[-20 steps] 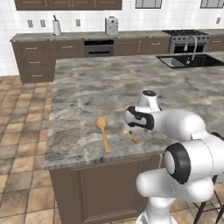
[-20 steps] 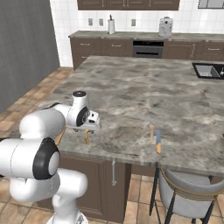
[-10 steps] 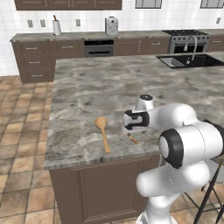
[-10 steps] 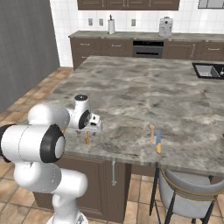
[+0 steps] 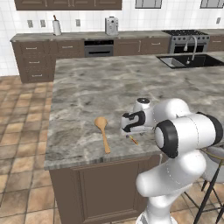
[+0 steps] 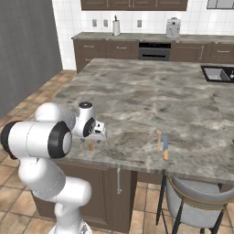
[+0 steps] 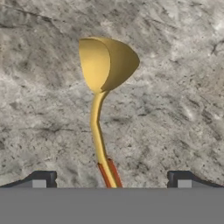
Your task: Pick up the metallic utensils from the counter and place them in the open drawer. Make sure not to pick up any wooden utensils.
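Directly below the claw (image 7: 111, 179), whose fingertips (image 7: 43, 178) stand wide apart and empty, the golden spoon (image 7: 105, 83) lies flat on the bench (image 7: 175, 87), its handle running between them and its head pointing away, so a straight descent should straddle it.

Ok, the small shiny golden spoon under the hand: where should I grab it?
Grip the small shiny golden spoon on its slim handle, well below the broad head, coming straight down from above. It lies flat on the grey marbled counter with the handle running midway between the open fingers, so they would likely close across its narrow width.
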You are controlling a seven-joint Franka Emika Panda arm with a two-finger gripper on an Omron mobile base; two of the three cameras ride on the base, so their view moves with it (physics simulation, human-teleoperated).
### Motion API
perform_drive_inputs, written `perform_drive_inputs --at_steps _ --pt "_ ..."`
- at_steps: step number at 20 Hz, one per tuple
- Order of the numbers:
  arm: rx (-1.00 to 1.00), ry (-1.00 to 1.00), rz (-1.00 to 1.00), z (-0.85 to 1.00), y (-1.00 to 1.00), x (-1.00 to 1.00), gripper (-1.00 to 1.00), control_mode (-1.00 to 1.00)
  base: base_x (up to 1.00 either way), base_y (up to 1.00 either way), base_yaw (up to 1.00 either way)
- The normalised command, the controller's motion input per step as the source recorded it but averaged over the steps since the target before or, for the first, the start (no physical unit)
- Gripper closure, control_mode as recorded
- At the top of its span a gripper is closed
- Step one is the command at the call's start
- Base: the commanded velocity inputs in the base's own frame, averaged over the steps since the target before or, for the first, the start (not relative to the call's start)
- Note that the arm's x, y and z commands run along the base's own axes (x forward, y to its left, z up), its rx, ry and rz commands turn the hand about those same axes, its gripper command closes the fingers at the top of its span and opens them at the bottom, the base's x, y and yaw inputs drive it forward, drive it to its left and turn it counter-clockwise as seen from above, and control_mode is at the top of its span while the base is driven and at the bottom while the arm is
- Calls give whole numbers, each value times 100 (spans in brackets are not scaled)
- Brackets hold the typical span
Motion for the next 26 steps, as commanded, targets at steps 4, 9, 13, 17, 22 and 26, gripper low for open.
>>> perform_drive_inputs --at_steps 4,9,13,17,22,26 --pt "0 0 0 -26 1 13 -100 -100 0 0 0" --pt "0 0 0 -25 0 16 -100 -100 0 0 0" --pt "0 0 0 -22 0 10 -100 -100 0 0 0" --pt "0 0 0 -30 6 2 100 -100 0 0 0" --pt "0 0 0 -36 18 0 100 -100 0 0 0" --pt "0 0 0 -31 11 0 100 -100 0 0 0"
